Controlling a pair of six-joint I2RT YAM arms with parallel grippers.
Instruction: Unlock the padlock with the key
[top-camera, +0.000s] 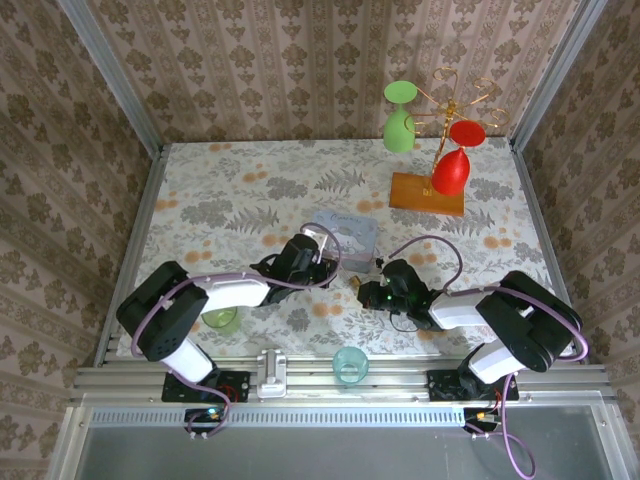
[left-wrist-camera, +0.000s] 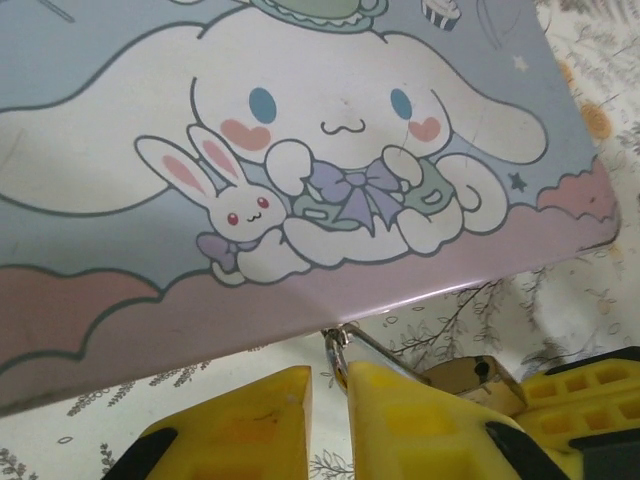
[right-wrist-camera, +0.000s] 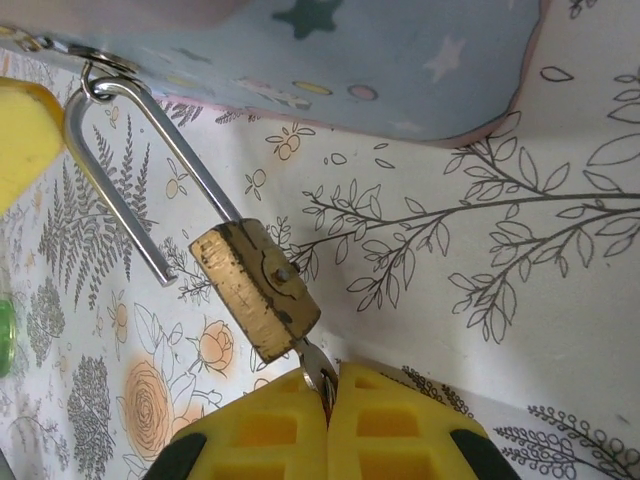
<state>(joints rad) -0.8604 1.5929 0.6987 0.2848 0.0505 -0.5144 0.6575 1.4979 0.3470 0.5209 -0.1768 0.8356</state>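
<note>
The right claw (right-wrist-camera: 327, 392) is clenching the thin dark metal key (right-wrist-camera: 313, 362), which is sitting in the keyhole of the small brass-gold padlock (right-wrist-camera: 255, 290) just ahead of its fingertips, so the lock is lying between the two claws. One leg of the thin steel shackle (right-wrist-camera: 185, 158) is already standing free of the body, so I judge the lock is sprung. The shackle's bend is looping through a small ring on the edge of the pale blue cartoon tin box (left-wrist-camera: 300, 150). The left claw (left-wrist-camera: 328, 385) is sitting with its fingers almost together at that bend, but I cannot tell whether it is truly gripping. Doing this step well is meaning keeping the key square in its slot, never levering it sideways, while the left side is steadying the shackle. The tin's lid is lying shut, hiding any contents. On the near side of the right claw a teal plastic cup (top-camera: 350, 365) is looking empty, and a green cup (top-camera: 222, 320) is sitting partly hidden under the left arm
</note>
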